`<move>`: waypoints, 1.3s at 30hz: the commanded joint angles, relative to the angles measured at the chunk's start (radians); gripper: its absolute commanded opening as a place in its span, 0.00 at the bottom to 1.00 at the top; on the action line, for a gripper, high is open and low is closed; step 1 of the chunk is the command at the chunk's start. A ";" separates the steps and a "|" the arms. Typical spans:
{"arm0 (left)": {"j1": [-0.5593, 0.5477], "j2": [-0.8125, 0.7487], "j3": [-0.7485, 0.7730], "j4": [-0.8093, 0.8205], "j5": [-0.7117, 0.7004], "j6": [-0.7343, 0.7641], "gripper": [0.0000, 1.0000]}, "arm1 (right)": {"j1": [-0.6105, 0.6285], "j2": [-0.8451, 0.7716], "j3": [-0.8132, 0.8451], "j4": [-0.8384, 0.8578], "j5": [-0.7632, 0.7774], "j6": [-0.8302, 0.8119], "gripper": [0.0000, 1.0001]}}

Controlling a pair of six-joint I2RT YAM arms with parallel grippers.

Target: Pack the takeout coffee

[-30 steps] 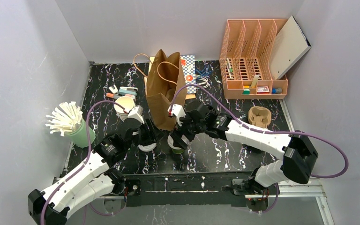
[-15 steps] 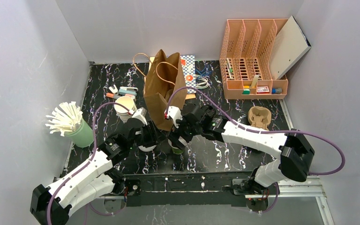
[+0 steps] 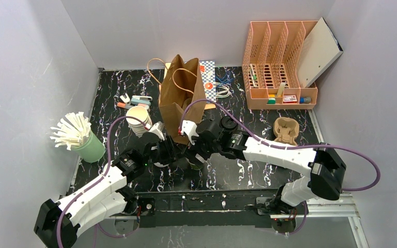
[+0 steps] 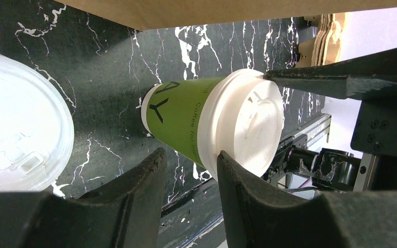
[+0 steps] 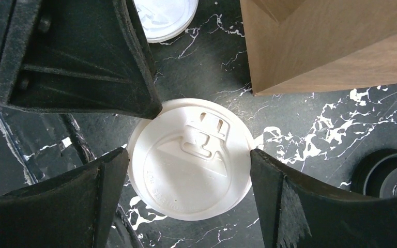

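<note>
A green-sided takeout coffee (image 4: 186, 121) with a white sip lid (image 5: 188, 160) stands on the black marble table, in front of the brown paper bag (image 3: 181, 103). My right gripper (image 5: 188, 155) is above it, open. Its fingers (image 5: 103, 181) flank the lid close to the rim. My left gripper (image 4: 188, 155) reaches in from the left, jaws partly open with nothing between them. One of its fingertips (image 4: 227, 165) rests against the lid's rim. The second capped cup's white lid (image 4: 20, 134) lies just left of the green one.
The bag's base (image 5: 331, 46) stands just behind the cups. A loose black lid (image 5: 393, 175) lies to the right. A stack of lidless cups (image 3: 137, 118), a green holder of white sticks (image 3: 85, 142), a pulp cup carrier (image 3: 285, 129) and an orange organizer (image 3: 279, 62) stand around.
My left gripper has moved right, up to the green cup, and narrowed. My right gripper has shifted slightly left over the cup and its jaws have drawn in a little.
</note>
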 commanded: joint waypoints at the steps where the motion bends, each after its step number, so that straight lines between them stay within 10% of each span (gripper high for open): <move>1: 0.006 -0.002 -0.015 0.040 0.032 -0.015 0.39 | 0.032 0.022 0.021 -0.055 0.075 -0.004 0.92; 39: 0.006 0.089 -0.084 0.242 0.103 -0.068 0.31 | 0.052 -0.026 -0.171 -0.055 0.163 0.080 0.84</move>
